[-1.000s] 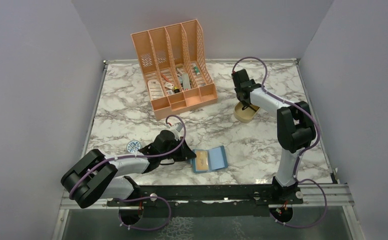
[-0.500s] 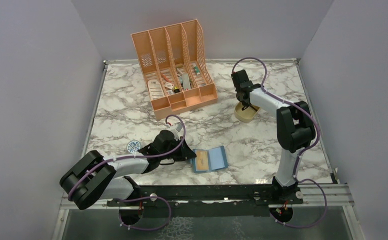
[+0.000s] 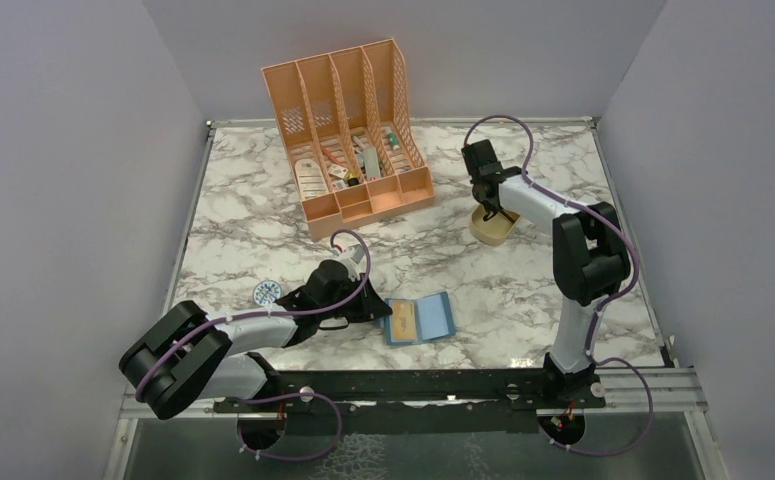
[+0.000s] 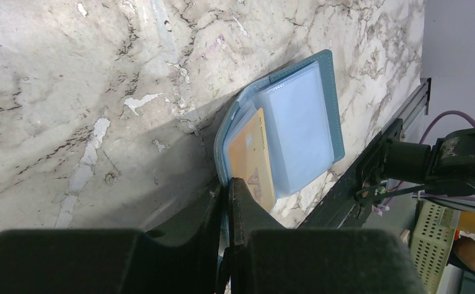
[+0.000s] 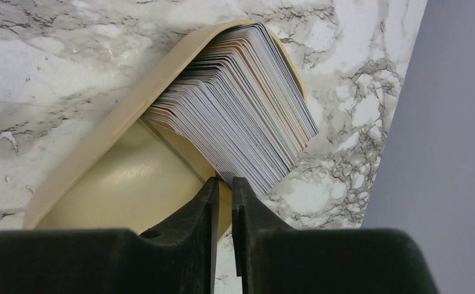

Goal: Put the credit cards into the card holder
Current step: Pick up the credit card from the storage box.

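The teal card holder [image 3: 431, 317] [image 4: 302, 116] lies open near the table's front edge, with one gold credit card [image 3: 400, 321] [image 4: 251, 153] tucked in its left half. My left gripper [image 3: 381, 312] [image 4: 227, 182] is shut on the holder's left cover edge. At the back right, a fanned stack of credit cards [image 5: 241, 116] stands on edge in the tan oval tray [image 3: 476, 232] [image 5: 100, 153]. My right gripper [image 3: 490, 212] [image 5: 224, 179] reaches down into the tray. Its jaws are drawn in to a thin slit, pinching the near corner of the stack's end cards.
A peach desk organizer [image 3: 353, 130] with small items stands at the back centre. A round blue-white disc [image 3: 266, 292] lies just behind my left forearm. A black rail [image 3: 413, 385] [image 4: 376, 171] runs along the near edge. Purple walls enclose the table.
My right gripper's jaws have closed from wide apart to a thin slit at the card stack, and its arm has barely shifted. The left arm and the card holder have not moved.
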`<state>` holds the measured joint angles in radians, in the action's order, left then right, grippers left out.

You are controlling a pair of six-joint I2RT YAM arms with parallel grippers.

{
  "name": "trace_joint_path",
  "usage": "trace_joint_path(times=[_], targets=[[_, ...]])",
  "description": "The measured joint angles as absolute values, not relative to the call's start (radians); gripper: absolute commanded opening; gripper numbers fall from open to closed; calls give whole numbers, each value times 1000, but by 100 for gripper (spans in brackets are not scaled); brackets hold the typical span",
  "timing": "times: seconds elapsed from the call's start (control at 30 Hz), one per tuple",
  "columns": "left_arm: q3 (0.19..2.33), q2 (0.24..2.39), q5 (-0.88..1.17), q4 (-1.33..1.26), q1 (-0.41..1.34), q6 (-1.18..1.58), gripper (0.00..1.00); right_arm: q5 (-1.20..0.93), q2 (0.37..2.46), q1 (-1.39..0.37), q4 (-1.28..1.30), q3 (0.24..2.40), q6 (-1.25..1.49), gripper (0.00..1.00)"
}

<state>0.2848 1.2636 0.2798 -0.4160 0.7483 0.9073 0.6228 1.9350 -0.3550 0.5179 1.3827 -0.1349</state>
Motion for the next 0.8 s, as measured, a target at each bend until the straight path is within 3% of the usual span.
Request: trace_joint_path(times=[0.17,0.8], targets=[[285,1264,280,-415,748,907,14,599,1928,-355,552,1394,-123,1],[362,1223,186,-223,748,879,53,366,1744,-430,733,1420,-36,1]])
